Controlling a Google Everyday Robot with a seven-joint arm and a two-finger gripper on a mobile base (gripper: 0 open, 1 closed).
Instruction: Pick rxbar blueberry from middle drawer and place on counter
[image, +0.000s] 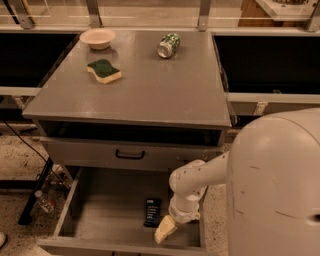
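Camera view: the open drawer (107, 212) sits low in front of the grey bench (150, 90). The dark snack bar (152, 212) lies flat on the drawer floor, near its right side. The end effector (164, 230) is down inside the drawer, just right of the bar and close to its near end; whether it is open or closed cannot be told. On the bench stand a bowl (97, 38), a sponge (104, 71) and a tipped can (168, 45).
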